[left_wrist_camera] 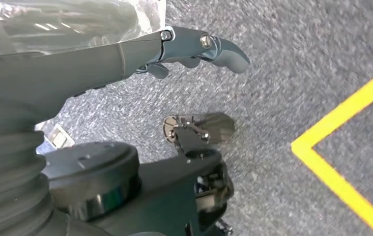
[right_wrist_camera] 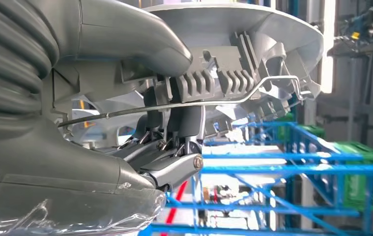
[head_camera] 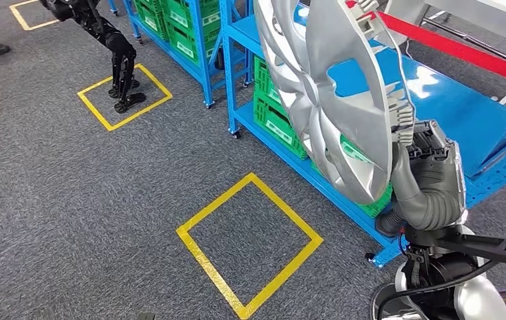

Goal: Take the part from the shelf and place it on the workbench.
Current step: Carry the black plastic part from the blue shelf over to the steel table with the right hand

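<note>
Pickup is complete, placement outstanding: the right hand [head_camera: 415, 143] is clamped on the rim of one silver wheel cover [head_camera: 333, 87], held up at upper centre-right of the head view, in front of the blue shelf [head_camera: 437, 100]. No table appears. The left hand [left_wrist_camera: 194, 49] hangs over carpet, holding nothing, fingers loosely curled. Counted: one wheel cover, three yellow floor squares [head_camera: 250, 243], several green crates [head_camera: 273, 110].

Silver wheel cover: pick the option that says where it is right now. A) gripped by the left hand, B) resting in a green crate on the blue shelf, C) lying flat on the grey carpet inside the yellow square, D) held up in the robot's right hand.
D: in the head view the right hand grips the rim of the silver wheel cover, holding it raised in front of the blue shelf.
</note>
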Robot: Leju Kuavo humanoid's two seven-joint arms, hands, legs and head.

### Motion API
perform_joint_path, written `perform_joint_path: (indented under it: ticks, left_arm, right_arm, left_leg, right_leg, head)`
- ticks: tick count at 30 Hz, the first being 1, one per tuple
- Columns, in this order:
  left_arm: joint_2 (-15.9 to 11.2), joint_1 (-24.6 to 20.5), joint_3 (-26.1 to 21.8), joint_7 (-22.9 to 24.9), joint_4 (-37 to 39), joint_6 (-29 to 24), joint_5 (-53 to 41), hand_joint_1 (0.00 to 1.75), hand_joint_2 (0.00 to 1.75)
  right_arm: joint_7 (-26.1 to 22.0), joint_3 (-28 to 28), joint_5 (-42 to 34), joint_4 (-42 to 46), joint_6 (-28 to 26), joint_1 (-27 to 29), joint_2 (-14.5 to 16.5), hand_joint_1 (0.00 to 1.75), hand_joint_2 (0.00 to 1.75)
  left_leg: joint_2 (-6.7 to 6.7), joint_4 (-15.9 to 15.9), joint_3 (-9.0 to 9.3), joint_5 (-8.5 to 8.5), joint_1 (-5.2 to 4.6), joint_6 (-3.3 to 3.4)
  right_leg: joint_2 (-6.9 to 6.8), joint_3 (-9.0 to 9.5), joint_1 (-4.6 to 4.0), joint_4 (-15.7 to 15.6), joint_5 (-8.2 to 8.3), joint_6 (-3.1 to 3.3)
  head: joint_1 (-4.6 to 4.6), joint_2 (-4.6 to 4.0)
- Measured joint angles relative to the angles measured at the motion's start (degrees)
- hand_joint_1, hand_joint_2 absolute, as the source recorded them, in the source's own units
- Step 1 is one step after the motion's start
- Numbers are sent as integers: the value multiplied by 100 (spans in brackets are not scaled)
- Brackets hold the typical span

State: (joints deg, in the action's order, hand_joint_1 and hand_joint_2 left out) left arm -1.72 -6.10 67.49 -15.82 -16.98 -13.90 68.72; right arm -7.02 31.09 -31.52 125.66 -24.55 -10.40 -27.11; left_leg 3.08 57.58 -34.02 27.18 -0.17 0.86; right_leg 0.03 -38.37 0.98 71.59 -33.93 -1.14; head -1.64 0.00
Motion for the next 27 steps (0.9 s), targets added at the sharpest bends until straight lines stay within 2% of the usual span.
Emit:
perform_joint_path:
  ticks: [1, 2, 3, 4, 5, 7, 8, 9, 11, 12, 13, 14, 15, 16, 18, 19, 20, 22, 23, 24, 26, 27]
  left_arm:
    - [-1, -1, 2, -3, 0, -1, 9, 0, 175]
    - [-3, -5, 3, -7, 0, -4, 19, 0, 175]
    - [-5, -11, 3, -10, 0, -6, 27, 0, 175]
    - [-8, -13, 3, -13, 0, -9, 40, 0, 175]
    - [-10, -9, 3, -15, 1, -13, 57, 0, 175]
    - [-22, 17, 4, -15, 1, -25, 98, 0, 175]
    - [-30, 29, 4, -14, 0, -35, 115, 0, 175]
    - [-37, 31, 4, -14, -2, -44, 131, 0, 175]
    - [-42, 12, 4, -13, -5, -58, 155, 0, 175]
    - [-42, 2, 3, -13, -6, -62, 165, 0, 175]
    - [-42, 0, 3, -13, -7, -65, 173, 0, 175]
    - [-43, 4, 3, -13, -7, -67, 179, 0, 175]
    - [-45, 10, 3, -13, -7, -69, 184, 0, 175]
    - [-48, 13, 3, -13, -7, -70, 187, 0, 175]
    - [-55, 4, 3, -13, -6, -73, 193, 0, 175]
    - [-58, -4, 3, -13, -6, -78, 199, 0, 175]
    - [-60, -6, 2, -13, -5, -87, 208, 0, 175]
    - [-69, 14, 2, -7, -5, -101, 229, 0, 175]
    - [-73, 27, 2, -2, -7, -103, 240, 0, 175]
    - [-79, 31, 2, 7, -9, -102, 252, 0, 175]
    - [-80, 15, 0, 24, -13, -89, 269, 0, 175]
    - [-78, 7, -1, 31, -16, -72, 274, 0, 175]
  right_arm:
    - [0, 0, 0, -2, 9, 1, 1, 175, 175]
    - [0, 1, 0, -5, 20, 2, 1, 175, 175]
    - [-1, 1, 0, -8, 37, 0, 2, 175, 175]
    - [-3, 2, 0, -14, 54, -2, 3, 175, 175]
    - [-4, 2, 0, -22, 69, -5, 5, 175, 175]
    - [-7, 2, -6, -42, 95, -10, 12, 175, 175]
    - [-7, 1, -15, -52, 106, -11, 16, 175, 175]
    - [-8, 0, -31, -60, 120, -13, 21, 175, 175]
    - [-9, -1, -56, -74, 146, -16, 29, 175, 175]
    - [-9, -1, -64, -83, 156, -17, 34, 175, 175]
    - [-9, 0, -64, -92, 162, -17, 38, 175, 175]
    - [-9, 0, -65, -101, 164, -17, 42, 175, 175]
    - [-9, 1, -66, -107, 164, -17, 45, 175, 175]
    - [-9, 0, -66, -111, 165, -18, 45, 175, 175]
    - [-9, -1, -66, -115, 170, -23, 48, 175, 175]
    - [-9, -1, -70, -119, 178, -27, 48, 175, 175]
    - [-7, 1, -78, -126, 186, -32, 49, 175, 175]
    - [2, 1, -116, -143, 199, -54, 48, 175, 175]
    - [3, -1, -143, -154, 202, -68, 47, 175, 175]
    - [-2, -5, -168, -161, 202, -80, 45, 175, 175]
    - [-28, -17, -199, -175, 202, -86, 40, 175, 175]
    - [-45, -23, -205, -180, 202, -83, 37, 175, 175]
  left_leg:
    - [75, 22, -4, 12, 8, -16]
    - [146, 54, -21, 26, 10, -40]
    - [217, 91, -55, 34, 16, -70]
    - [278, 120, -97, 32, 25, -103]
    - [342, 134, -135, 20, 35, -137]
    - [424, 137, -177, 9, 57, -201]
    - [348, 183, -199, 50, 51, -235]
    - [211, 326, -263, 143, 44, -270]
    - [-113, 950, -547, 449, 50, -333]
    - [-185, 1321, -723, 590, 65, -354]
    - [-214, 1587, -851, 660, 75, -365]
    - [-226, 1662, -889, 628, 81, -368]
    - [-237, 1508, -811, 494, 81, -359]
    - [-282, 1169, -637, 292, 73, -336]
    - [-500, 454, -267, 18, 5, -268]
    - [-594, 239, -165, -22, -32, -226]
    - [-635, 157, -136, 0, -64, -191]
    - [-540, 92, -129, -4, -67, -115]
    - [-483, 60, -113, -20, -56, -80]
    - [-429, 27, -95, -39, -39, -47]
    - [-321, 0, -81, -56, -19, -3]
    - [-259, 3, -83, -54, -18, 8]
  right_leg:
    - [73, 129, 11, -346, 237, 0]
    - [201, 260, 25, -672, 413, 3]
    - [315, 368, 38, -941, 507, 11]
    - [400, 422, 41, -1085, 529, 24]
    - [417, 440, 35, -1119, 494, 44]
    - [296, 454, 30, -1154, 489, 101]
    - [225, 474, 37, -1172, 493, 136]
    - [148, 495, 45, -1191, 496, 172]
    - [-15, 529, 37, -1206, 484, 228]
    - [-97, 537, 29, -1205, 475, 241]
    - [-174, 544, 23, -1205, 466, 245]
    - [-244, 552, 19, -1204, 456, 243]
    - [-308, 566, 17, -1204, 444, 235]
    - [-370, 587, 15, -1204, 429, 224]
    - [-480, 624, -1, -1207, 395, 187]
    - [-529, 633, -12, -1208, 383, 161]
    - [-579, 637, -22, -1213, 375, 134]
    - [-658, 660, -19, -1234, 355, 70]
    - [-595, 662, -8, -1212, 312, 47]
    - [-470, 621, 1, -1104, 224, 32]
    - [-149, 347, 8, -540, -73, 28]
    - [-67, 141, 5, -153, -217, 27]
  head:
    - [-1, 0]
    - [-2, 0]
    - [-4, 0]
    - [-2, 1]
    - [-5, 1]
    - [-8, 1]
    - [2, 1]
    - [19, 1]
    - [53, 1]
    - [57, 1]
    - [58, 1]
    - [58, 0]
    - [59, 0]
    - [60, 0]
    - [59, 0]
    - [57, 0]
    - [55, 0]
    - [53, 1]
    - [52, 1]
    - [42, 1]
    - [-1, 1]
    - [-23, 1]
